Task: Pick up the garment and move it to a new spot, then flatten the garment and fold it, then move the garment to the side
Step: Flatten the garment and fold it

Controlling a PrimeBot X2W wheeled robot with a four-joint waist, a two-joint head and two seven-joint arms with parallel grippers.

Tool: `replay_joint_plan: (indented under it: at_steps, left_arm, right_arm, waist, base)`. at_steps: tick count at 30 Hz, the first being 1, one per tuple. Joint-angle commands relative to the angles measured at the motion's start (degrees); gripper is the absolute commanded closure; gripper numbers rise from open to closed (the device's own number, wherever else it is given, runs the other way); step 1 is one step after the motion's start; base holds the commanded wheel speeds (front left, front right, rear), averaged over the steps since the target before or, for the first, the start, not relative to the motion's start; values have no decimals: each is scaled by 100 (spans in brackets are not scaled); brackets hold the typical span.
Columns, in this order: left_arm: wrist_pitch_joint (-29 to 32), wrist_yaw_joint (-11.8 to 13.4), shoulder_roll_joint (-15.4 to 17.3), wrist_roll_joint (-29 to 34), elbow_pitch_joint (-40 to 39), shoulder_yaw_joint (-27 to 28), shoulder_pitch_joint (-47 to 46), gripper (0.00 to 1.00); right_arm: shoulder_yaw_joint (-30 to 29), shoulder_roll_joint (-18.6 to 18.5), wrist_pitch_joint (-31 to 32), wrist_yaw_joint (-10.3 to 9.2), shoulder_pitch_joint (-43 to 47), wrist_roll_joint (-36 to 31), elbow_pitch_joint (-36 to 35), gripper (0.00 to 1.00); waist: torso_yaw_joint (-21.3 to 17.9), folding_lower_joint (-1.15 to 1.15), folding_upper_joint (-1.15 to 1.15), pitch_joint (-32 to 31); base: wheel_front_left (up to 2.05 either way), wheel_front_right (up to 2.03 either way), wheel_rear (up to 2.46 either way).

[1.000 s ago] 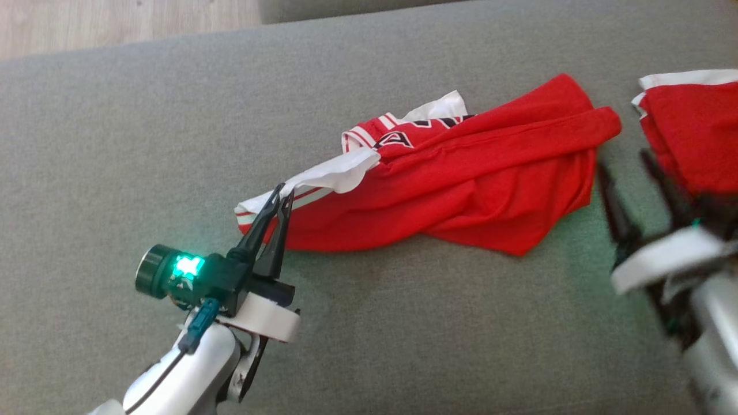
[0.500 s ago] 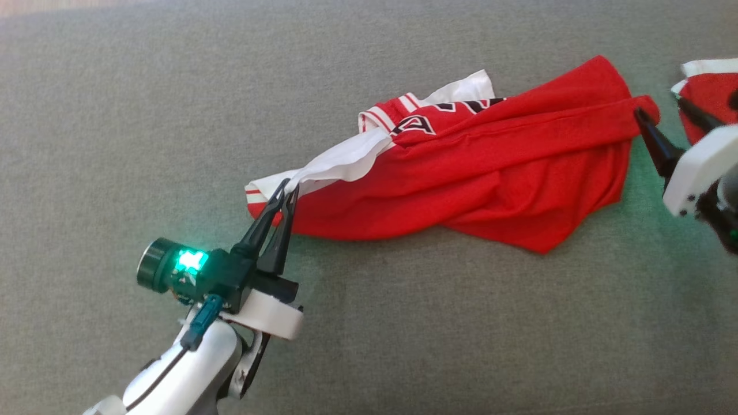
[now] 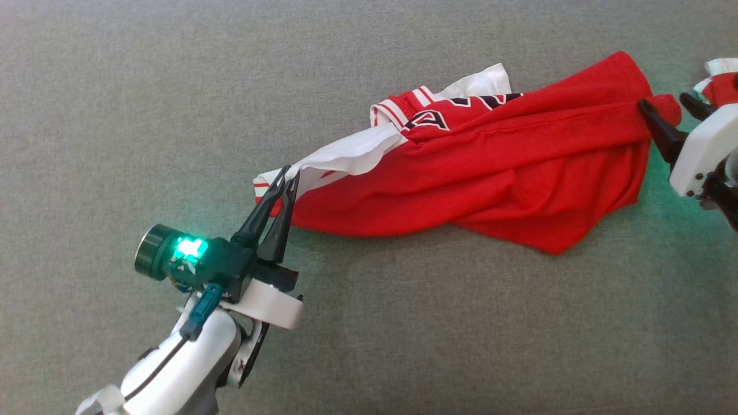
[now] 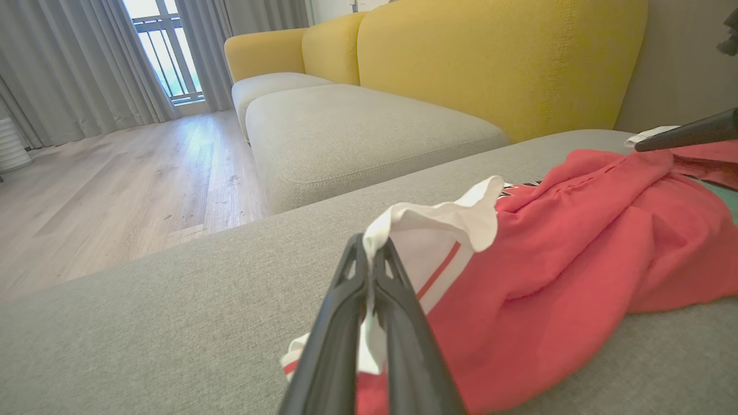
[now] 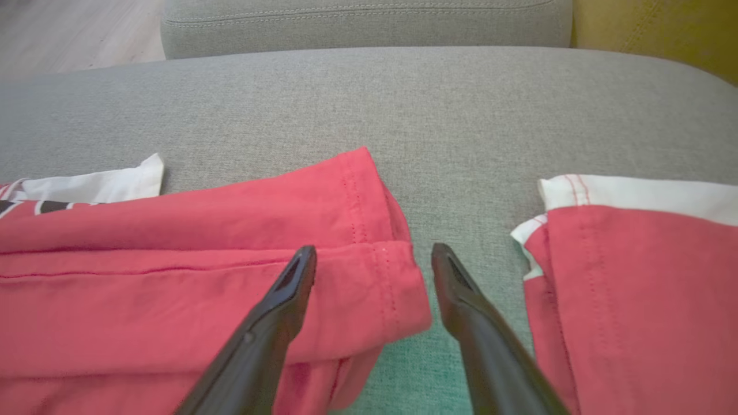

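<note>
Right of the garment (image 3: 490, 167), a second red piece (image 3: 725, 89) runs off frame.

Soft, even daylight comes from the window (image 4: 164, 49); a green lamp (image 3: 190, 249) tints the grey cushion (image 3: 369, 334) beside it; shadows are faint; the head view is slightly grainy; wrist views curve at the edges.

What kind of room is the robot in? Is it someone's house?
Most likely a living room in a home. There is a yellow sofa with grey seat cushions, a wooden floor, and long grey curtains beside a tall window.
</note>
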Motion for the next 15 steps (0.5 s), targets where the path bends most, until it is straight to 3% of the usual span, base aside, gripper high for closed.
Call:
replay_joint_plan:
  at_steps: [1, 5, 8, 9, 12, 13, 15]
  left_arm:
    - [34, 4, 177, 56, -173, 187, -240, 100]
    - [38, 17, 184, 59, -181, 177, -256, 100]
    - [40, 17, 189, 54, -182, 173, -274, 100]
    - [41, 16, 191, 51, -179, 172, -281, 100]
    - [37, 17, 198, 44, -170, 172, -295, 100]
    - [36, 18, 200, 43, -167, 170, -298, 100]
    - [31, 23, 204, 34, -157, 174, -300, 100]
  right_arm:
    - [62, -193, -4, -5, -141, 71, -80, 0]
    - [200, -233, -43, -5, -205, 202, 37, 0]
    - [304, -240, -88, -5, -248, 295, 105, 28]
    - [338, -240, -96, -5, -260, 322, 131, 49]
    - [440, -244, -142, -5, -301, 405, 175, 80]
    - [487, -255, -163, -5, -317, 418, 184, 100]
    - [570, -269, -207, -5, -348, 453, 204, 100]
  waist:
    - [10, 0, 0, 14]
    - [23, 0, 0, 44]
    - [31, 0, 0, 66]
    - [32, 0, 0, 71]
    - [31, 0, 0, 78]
    - [30, 0, 0, 75]
    - [21, 0, 0, 51]
  base:
    - [0, 0, 0]
    - [0, 0, 0]
    - [0, 0, 0]
    - [0, 0, 0]
    - [0, 0, 0]
    - [0, 0, 0]
    - [0, 0, 0]
